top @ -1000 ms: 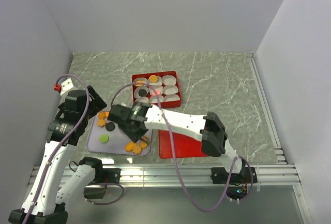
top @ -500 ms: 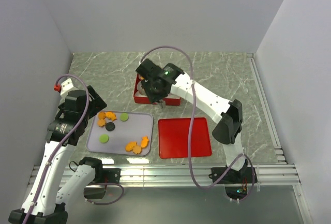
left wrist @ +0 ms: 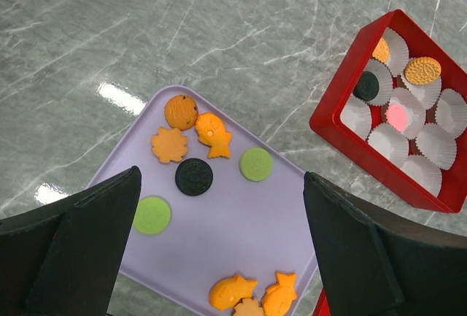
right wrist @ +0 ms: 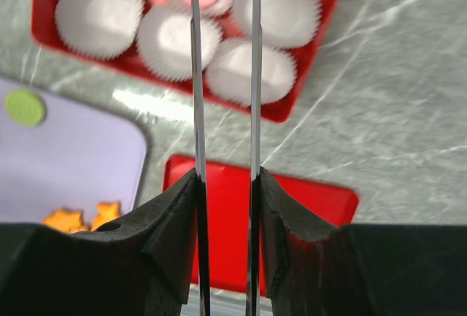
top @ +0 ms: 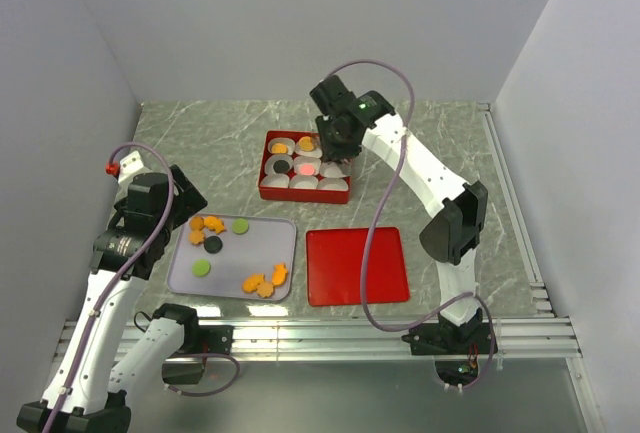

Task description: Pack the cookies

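Within the last second the right gripper (top: pixel 330 143) has swung from the lavender tray (top: pixel 285 253) to the far right of the red box (top: pixel 300 194). Its jaws stand narrow; we cannot tell whether they pinch anything. Most cookies (left wrist: pixel 194 176) lie on the tray, four in the box. The left gripper (left wrist: pixel 222 214) hovers wide open. We judge a placement is due.

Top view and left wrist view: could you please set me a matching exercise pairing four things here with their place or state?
Things:
1. pink cookie
2. green cookies
3. red lid
4. left end effector

Places or states:
A. on the purple tray
B. wide open
C. in a paper cup in the red box
D. flat on the table, right of the tray

Pairs: 1-C, 2-A, 3-D, 4-B.
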Motion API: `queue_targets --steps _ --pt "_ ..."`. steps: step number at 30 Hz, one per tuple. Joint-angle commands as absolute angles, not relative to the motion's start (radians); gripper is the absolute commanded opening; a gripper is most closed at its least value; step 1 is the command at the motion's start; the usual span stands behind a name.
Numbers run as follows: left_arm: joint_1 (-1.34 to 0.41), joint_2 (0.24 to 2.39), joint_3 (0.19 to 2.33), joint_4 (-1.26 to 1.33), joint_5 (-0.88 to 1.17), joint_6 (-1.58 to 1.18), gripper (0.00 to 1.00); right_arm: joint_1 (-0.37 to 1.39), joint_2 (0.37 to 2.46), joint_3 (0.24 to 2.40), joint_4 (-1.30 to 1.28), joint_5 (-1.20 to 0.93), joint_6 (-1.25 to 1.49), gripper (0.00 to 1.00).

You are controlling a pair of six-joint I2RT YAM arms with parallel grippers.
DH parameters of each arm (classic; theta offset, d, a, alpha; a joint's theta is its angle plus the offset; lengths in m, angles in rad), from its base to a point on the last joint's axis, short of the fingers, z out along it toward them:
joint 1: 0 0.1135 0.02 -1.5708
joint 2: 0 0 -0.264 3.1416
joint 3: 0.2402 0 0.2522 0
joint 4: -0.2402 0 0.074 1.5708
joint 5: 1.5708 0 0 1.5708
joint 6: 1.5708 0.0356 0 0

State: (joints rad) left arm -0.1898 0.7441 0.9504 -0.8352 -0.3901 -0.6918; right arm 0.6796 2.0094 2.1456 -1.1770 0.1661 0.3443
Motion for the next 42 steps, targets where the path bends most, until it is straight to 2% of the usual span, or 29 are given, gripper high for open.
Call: queue_targets --steps 1,5,13,20,26,42 --pt "-0.193 0.741 0.965 -0.816 -0.385 -0.68 0.99 0.638 2.014 2.21 -1.169 0.209 0.345 0.36" --pt "-0.193 0.742 0.963 -0.813 -0.38 -0.678 1.0 0.615 2.042 2.209 -1.175 0.245 0.339 0.36" --pt "-0.193 0.749 0.963 -0.811 -0.377 -0.675 0.99 0.583 2.023 2.071 -1.115 0.249 0.342 0.37" --pt "-0.193 0.752 0.963 -0.811 -0.376 -0.675 0.99 0.583 2.054 2.091 -1.112 0.253 0.341 0.5" --pt "-0.193 0.75 0.963 -0.813 -0.379 -0.676 0.99 0.571 2.069 2.106 -1.106 0.259 0.337 0.55" --pt "-0.193 0.758 0.965 -0.816 -0.383 -0.678 0.99 0.574 1.976 2.117 -1.118 0.213 0.357 0.56"
